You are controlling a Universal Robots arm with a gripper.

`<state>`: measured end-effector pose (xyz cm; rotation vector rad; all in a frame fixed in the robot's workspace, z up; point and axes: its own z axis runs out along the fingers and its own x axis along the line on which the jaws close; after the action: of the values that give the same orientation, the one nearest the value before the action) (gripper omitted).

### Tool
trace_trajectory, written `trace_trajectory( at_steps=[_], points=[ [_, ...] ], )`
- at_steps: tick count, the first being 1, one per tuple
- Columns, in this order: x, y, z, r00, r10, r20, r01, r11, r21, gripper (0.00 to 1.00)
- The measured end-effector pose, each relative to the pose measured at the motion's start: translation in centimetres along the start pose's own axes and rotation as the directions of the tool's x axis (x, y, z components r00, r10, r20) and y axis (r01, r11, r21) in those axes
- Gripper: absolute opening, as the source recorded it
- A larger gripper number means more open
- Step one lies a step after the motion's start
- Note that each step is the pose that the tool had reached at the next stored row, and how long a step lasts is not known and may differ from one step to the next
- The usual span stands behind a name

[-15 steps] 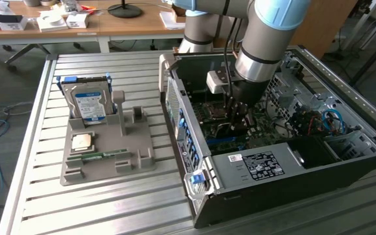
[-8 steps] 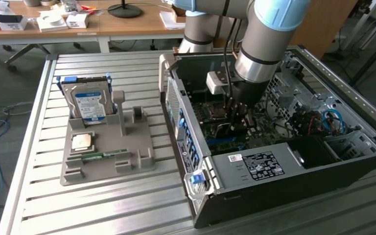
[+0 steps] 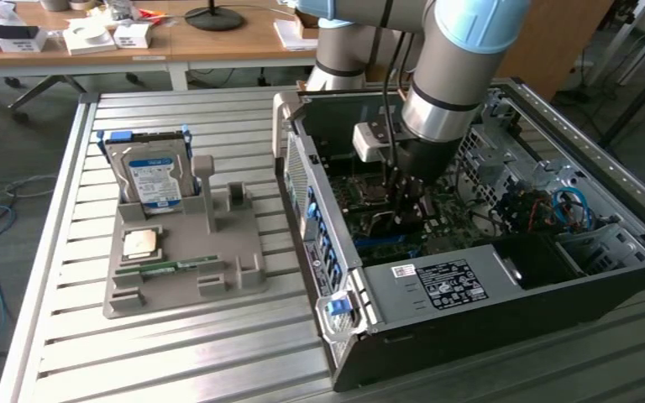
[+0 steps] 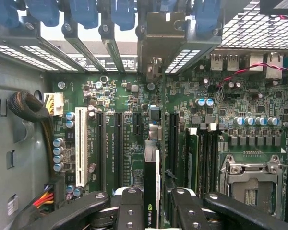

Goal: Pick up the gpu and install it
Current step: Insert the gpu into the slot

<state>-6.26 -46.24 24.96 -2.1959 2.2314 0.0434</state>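
The gpu (image 4: pixel 150 172) appears edge-on in the wrist view as a thin dark card. Its pale metal bracket (image 4: pixel 158 45) reaches the rear slot openings of the computer case (image 3: pixel 435 290). My gripper (image 4: pixel 151 208) is shut on the card, with a black finger (image 4: pixel 129 206) on either side of it. The card stands upright over the green motherboard (image 4: pixel 125 96), in line with the long dark expansion slots (image 4: pixel 173 139). I cannot tell whether it touches a slot. In the exterior view my gripper (image 3: pixel 406 197) reaches down inside the open case.
On the exterior view's left, a grey tray (image 3: pixel 188 277) holds a hard drive (image 3: pixel 154 176), a processor chip (image 3: pixel 144 243) and a green memory stick (image 3: pixel 171 267). Blue slot latches (image 4: pixel 86 12), a sleeved cable (image 4: pixel 29 108) and the processor socket (image 4: pixel 249 179) surround the card.
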Motion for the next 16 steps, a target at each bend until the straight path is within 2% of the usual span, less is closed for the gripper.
trace_trajectory(
  at_steps=[16],
  points=[
    [0.01, 0.10, 0.12, 1.0000, 0.000, -0.0002, 0.000, 1.0000, 0.0001, 0.27]
  ],
)
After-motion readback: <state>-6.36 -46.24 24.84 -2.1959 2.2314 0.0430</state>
